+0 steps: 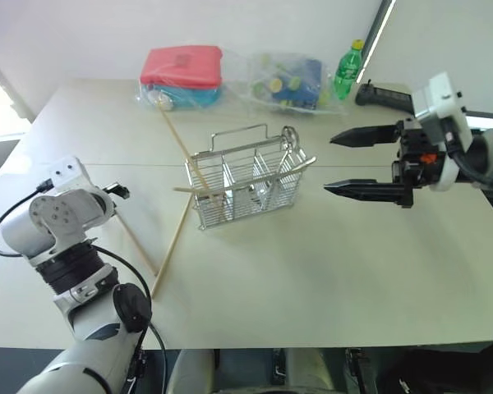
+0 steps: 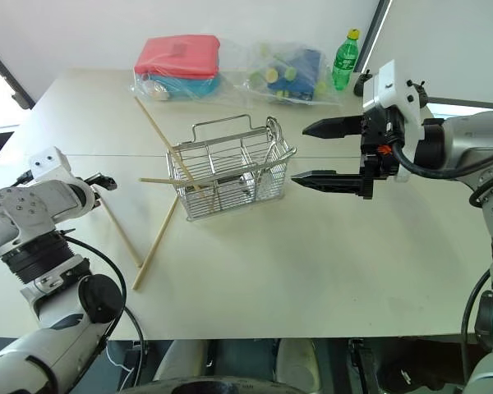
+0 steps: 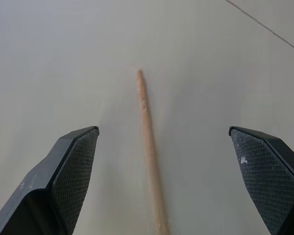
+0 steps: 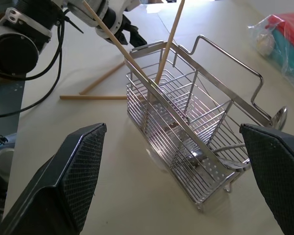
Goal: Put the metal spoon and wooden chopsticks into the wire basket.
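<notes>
The wire basket [image 1: 246, 182] stands mid-table. Two wooden chopsticks rest in it: one [image 1: 177, 139] leans out toward the back left, the other [image 1: 199, 190] pokes out almost level to the left. The metal spoon [image 1: 289, 135] stands in the basket's right end, its shiny rounded end above the rim. Two more chopsticks lie on the table in a V left of the basket, one [image 1: 136, 243] thin and one [image 1: 172, 242] thicker. My left gripper [image 3: 162, 129] is open just above the thin one's end [image 3: 148, 127], fingers on either side. My right gripper [image 1: 330, 163] hangs open, empty, right of the basket.
At the back of the table sit a bagged red-lidded box [image 1: 181, 70], a clear bag of blue items [image 1: 289, 82], a green bottle [image 1: 347, 70] and a black object [image 1: 386, 97]. The table's front edge [image 1: 312, 343] runs close to me.
</notes>
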Robot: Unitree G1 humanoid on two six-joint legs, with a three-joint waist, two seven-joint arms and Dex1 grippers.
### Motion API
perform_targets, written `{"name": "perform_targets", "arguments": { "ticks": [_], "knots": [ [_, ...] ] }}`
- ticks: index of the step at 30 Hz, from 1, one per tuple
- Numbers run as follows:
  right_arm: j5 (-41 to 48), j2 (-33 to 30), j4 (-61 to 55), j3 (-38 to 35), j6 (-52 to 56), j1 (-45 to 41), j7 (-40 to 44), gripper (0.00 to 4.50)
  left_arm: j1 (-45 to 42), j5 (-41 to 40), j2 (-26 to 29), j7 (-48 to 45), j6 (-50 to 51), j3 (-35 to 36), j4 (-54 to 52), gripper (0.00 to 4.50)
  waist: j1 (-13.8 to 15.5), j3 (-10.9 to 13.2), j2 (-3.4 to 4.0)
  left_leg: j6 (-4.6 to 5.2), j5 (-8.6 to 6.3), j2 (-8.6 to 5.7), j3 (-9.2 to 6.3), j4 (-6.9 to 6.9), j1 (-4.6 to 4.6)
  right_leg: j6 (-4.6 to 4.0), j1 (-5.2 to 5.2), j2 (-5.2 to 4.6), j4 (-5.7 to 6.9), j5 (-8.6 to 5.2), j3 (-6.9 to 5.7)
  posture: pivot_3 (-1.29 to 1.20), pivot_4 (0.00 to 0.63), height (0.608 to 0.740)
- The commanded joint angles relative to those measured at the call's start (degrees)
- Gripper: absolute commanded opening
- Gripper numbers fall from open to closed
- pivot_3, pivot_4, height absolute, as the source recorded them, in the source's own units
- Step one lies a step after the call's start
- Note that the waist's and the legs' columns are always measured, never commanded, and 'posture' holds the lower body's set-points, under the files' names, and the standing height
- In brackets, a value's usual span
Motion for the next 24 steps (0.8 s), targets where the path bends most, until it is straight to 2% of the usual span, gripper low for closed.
{"name": "perform_targets", "arguments": {
  "ticks": [1, 10, 17, 20, 23, 24],
  "knots": [
    [2.28, -0.27, -3.19, -3.24, 0.89, 1.05, -1.43, 4.46, -1.29, 3.01, -0.07, 1.03, -4.21, 0.49, 3.85, 4.50, 0.14, 0.00, 0.00, 0.03, -0.02, 0.00, 0.00, 0.00, 0.00, 0.00, 0.00, 0.00, 0.00, 0.00, 0.00, 0.00, 0.150, 0.678],
    [6.02, -3.91, -6.65, -6.38, 3.83, 5.74, 0.05, 4.46, -5.29, 4.60, 2.70, -2.56, -12.44, -5.24, 19.17, 4.50, 0.60, -0.04, 0.04, 0.03, -0.01, 0.00, -0.04, 0.09, 0.01, 0.06, 0.06, 0.00, 0.02, 0.03, -0.02, 0.00, 0.150, 0.678],
    [8.51, -3.41, -8.50, -7.41, 5.18, 6.79, -3.64, 4.46, -7.15, 5.29, 3.85, -3.69, -18.12, -8.18, 30.76, 4.50, 1.66, -0.27, 0.43, 0.02, 0.00, 0.00, -0.03, 0.12, 0.04, 0.10, 0.08, -0.01, 0.03, 0.02, -0.03, 0.00, 0.150, 0.678],
    [9.15, -3.46, -8.92, -7.59, 5.34, 7.23, -4.61, 4.50, -7.20, 5.38, 4.12, -3.34, -18.69, -9.06, 32.44, 3.63, 1.65, -0.34, 0.57, 0.02, 0.00, 0.00, -0.03, 0.11, 0.07, 0.11, 0.10, -0.01, 0.05, 0.02, -0.03, 0.00, 0.150, 0.678],
    [9.66, -3.45, -8.99, -7.70, 5.61, 7.31, -5.67, 4.50, -7.21, 4.99, 3.72, -2.57, -18.96, -8.40, 32.94, 2.23, 1.77, -0.35, 0.59, 0.01, 0.01, 0.00, -0.04, 0.11, 0.08, 0.11, 0.11, -0.02, 0.07, 0.02, -0.03, 0.00, 0.150, 0.678],
    [9.84, -3.51, -8.95, -7.70, 5.70, 7.23, -5.89, 4.50, -7.32, 4.82, 3.50, -2.08, -18.80, -7.80, 33.01, 1.62, 1.81, -0.35, 0.60, 0.01, 0.01, 0.00, -0.04, 0.13, 0.08, 0.12, 0.13, -0.02, 0.07, 0.02, -0.03, 0.00, 0.150, 0.678]
  ]
}}
